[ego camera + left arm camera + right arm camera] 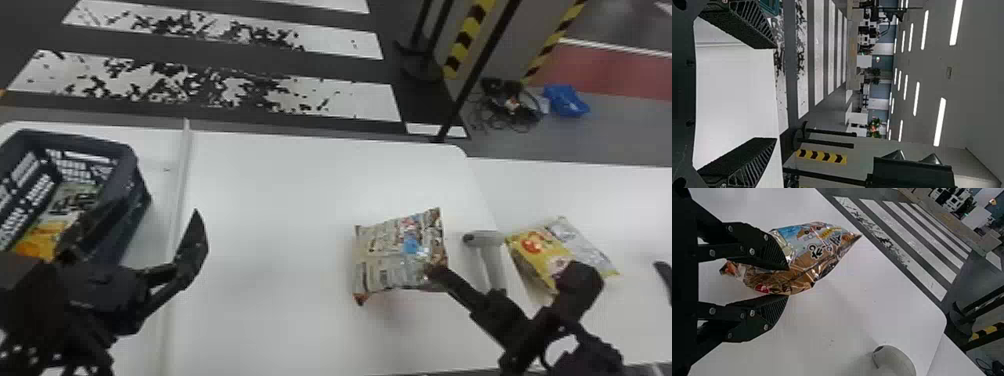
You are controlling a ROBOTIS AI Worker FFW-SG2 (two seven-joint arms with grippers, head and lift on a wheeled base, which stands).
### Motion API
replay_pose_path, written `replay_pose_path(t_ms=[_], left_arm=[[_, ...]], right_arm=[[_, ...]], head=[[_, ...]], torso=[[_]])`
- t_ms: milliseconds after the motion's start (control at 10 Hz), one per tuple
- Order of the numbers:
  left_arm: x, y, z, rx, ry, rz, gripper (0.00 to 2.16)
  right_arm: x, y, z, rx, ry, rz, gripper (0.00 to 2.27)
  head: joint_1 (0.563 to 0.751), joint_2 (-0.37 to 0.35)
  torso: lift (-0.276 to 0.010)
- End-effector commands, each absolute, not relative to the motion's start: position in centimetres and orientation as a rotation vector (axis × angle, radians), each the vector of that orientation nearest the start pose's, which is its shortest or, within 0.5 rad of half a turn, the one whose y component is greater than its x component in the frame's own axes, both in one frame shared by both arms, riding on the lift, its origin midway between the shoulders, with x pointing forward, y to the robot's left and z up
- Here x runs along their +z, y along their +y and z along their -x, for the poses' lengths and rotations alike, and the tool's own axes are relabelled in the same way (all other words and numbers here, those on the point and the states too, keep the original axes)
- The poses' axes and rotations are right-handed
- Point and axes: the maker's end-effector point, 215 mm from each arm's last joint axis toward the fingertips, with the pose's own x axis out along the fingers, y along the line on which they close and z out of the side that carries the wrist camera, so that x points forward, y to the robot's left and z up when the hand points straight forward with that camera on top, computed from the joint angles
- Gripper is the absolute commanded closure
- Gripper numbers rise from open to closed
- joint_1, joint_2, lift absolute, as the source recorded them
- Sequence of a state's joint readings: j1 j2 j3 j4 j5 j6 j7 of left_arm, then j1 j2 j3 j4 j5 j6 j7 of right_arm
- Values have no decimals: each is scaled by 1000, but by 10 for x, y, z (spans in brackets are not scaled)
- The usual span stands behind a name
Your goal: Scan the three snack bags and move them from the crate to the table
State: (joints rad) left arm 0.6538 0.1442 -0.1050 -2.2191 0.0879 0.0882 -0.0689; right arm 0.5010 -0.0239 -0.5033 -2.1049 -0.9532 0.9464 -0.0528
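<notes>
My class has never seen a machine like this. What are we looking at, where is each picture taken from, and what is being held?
This is a robot with two black arms. One picture looks down from its head; the other two come from its wrists and are turned sideways. The left hand is open and empty, near a dark crate with one snack bag inside. The right hand grips a second bag between its flat fingers, at the white table. A third bag, yellow and silver, lies on the white surface farther right. The pale device between those last two bags is probably the scanner.
</notes>
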Motion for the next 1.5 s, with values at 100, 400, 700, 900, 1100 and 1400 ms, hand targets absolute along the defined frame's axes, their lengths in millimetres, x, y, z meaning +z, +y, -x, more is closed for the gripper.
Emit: replay_pose_path(t_ms=[100, 400, 700, 900, 1100, 1400], left_arm=[[-336, 154, -388, -251, 105, 36, 29], [-333, 155, -388, -248, 93, 35, 29], [-333, 149, -390, -256, 92, 25, 29], [-339, 147, -390, -261, 103, 21, 29], [-345, 148, -388, -264, 113, 11, 29], [-349, 145, -385, -274, 122, 8, 29]], right_arm=[[-466, -323, -360, -56, 667, -641, -2], [-423, -323, -373, 36, 537, -575, 97], [-401, -237, -368, 291, 540, -624, 1659], [-417, -194, -371, 382, 576, -608, 2243], [-442, -171, -378, 402, 589, -599, 2243], [-454, -174, -393, 369, 517, -562, 2243]], head=[[695, -231], [695, -256], [695, -191], [695, -134], [695, -68], [695, -24]], torso=[[-62], [-62], [-62], [-62], [-62], [-62]])
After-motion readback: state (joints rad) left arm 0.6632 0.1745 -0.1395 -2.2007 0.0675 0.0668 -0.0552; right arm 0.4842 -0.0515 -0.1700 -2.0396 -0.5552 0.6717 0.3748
